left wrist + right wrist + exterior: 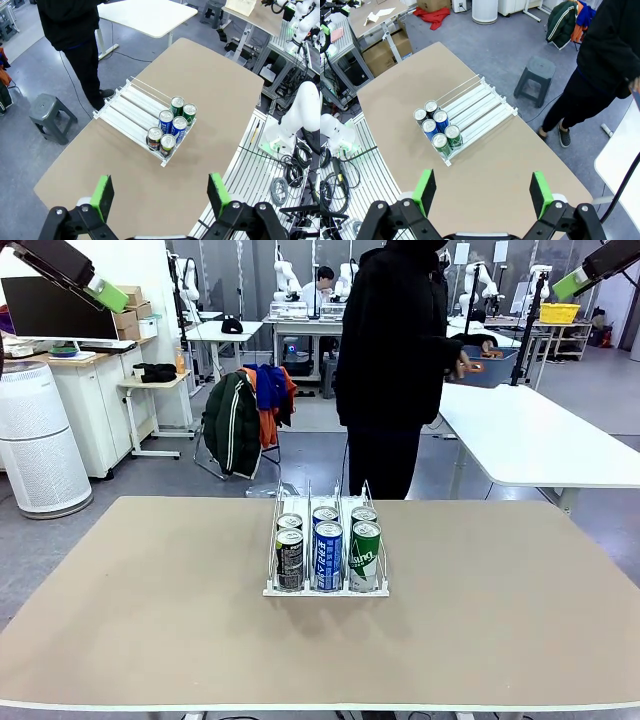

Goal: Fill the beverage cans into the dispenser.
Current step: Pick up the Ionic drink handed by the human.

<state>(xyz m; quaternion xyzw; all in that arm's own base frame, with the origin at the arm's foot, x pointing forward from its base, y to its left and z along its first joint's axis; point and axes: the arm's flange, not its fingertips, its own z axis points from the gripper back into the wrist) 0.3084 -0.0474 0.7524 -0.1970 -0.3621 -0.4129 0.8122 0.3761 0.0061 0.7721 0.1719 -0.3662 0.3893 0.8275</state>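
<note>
The white dispenser stands at the middle of the tan table. Several beverage cans fill its near end, two deep in each lane: black-grey left, blue middle, green right. The far ends of the lanes are bare. My left gripper hangs high at the top left and my right gripper high at the top right, both far above the table. In the left wrist view, the left gripper is open and empty, well to the left of the dispenser and cans. The right gripper is likewise open, far to the right of the dispenser and cans.
A person in black stands at the table's far side, just behind the dispenser. A grey stool sits on the floor beside the person. A white table lies at the back right, and a chair with jackets at the back left.
</note>
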